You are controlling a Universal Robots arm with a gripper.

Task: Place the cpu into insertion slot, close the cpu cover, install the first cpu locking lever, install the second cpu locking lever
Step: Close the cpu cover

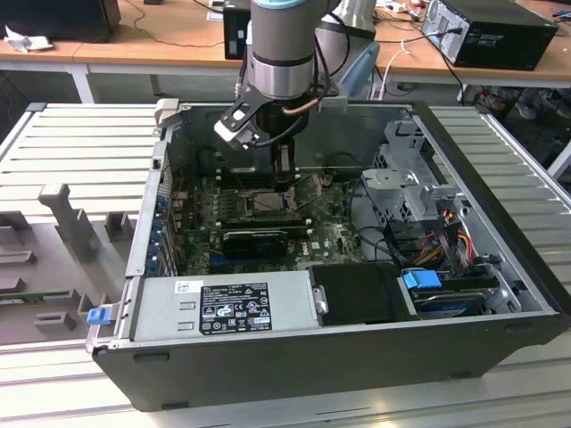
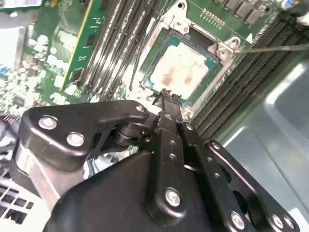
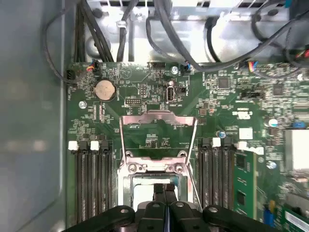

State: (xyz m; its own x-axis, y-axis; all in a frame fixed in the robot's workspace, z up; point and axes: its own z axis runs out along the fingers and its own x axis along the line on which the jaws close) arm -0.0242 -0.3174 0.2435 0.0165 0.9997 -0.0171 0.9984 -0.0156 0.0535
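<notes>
The cpu [image 2: 181, 70], a pale silver-beige square, lies flat in the insertion slot [image 2: 221, 50] on the green motherboard. The cpu cover [image 3: 158, 117], a thin silvery frame with a window, stands swung open away from the insertion slot [image 3: 131, 169]. My gripper [image 2: 166, 93] is shut, its black fingers pressed together with nothing between them, the tips just over one edge of the cpu. In the exterior view the gripper [image 1: 284, 181] hangs inside the case directly above the insertion slot [image 1: 268, 203]. A thin metal locking lever [image 2: 273, 47] sticks out free beside the socket.
Rows of black memory slots [image 3: 91, 179] flank the socket on both sides. A long black expansion card [image 1: 259, 239] lies nearer the power supply [image 1: 223, 303]. Cables [image 1: 393, 232] and a drive cage [image 1: 415, 169] fill the exterior view's right of the open case.
</notes>
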